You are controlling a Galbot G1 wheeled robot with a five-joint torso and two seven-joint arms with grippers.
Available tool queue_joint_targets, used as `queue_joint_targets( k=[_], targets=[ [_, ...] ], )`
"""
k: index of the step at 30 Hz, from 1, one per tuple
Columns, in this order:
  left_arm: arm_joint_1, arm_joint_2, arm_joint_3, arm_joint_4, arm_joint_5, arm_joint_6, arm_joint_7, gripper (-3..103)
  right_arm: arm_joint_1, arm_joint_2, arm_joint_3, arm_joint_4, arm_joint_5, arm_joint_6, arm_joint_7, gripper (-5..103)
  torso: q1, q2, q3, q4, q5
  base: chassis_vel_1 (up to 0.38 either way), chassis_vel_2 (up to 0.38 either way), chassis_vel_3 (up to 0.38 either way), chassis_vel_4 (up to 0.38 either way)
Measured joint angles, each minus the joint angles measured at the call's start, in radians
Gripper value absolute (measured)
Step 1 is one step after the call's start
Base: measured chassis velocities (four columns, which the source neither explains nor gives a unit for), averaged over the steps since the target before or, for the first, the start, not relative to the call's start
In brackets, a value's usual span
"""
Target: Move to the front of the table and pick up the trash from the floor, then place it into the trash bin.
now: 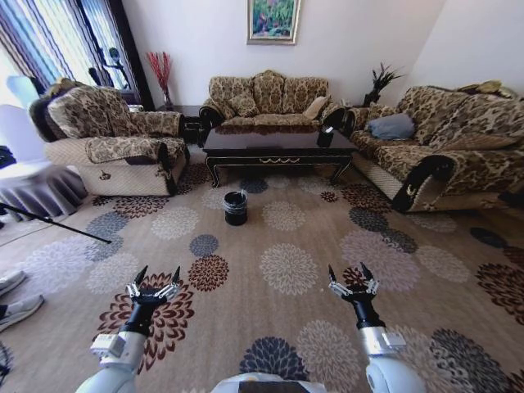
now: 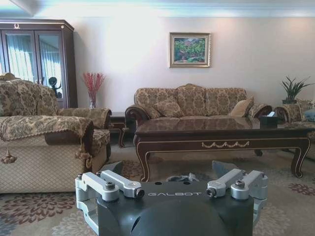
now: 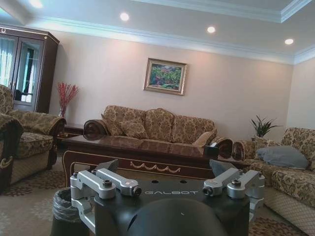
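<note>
Nearest, the left gripper (image 1: pixel 153 281) and right gripper (image 1: pixel 352 277) hover over the patterned carpet (image 1: pixel 286 270), both spread wide and empty. Beyond stands the table (image 1: pixel 278 147); the trash bin (image 1: pixel 235 207) sits before its left front leg.

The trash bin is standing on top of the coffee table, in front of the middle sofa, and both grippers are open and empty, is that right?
Not quite. The head view shows the trash bin standing on the carpet in front of the table, not on it. The left gripper and right gripper are open and empty.
</note>
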Motion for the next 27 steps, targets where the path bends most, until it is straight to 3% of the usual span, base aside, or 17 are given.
queue_joint_targets(
  k=[27],
  targets=[
    [0.000, 0.000, 0.000, 0.000, 0.000, 0.000, 0.000, 100, 0.000, 0.000, 0.000, 0.000, 0.000, 0.000, 0.000, 100, 0.054, 0.125, 0.071, 0.0000, 0.0000, 0.000, 0.000, 0.000, 0.000]
  ],
)
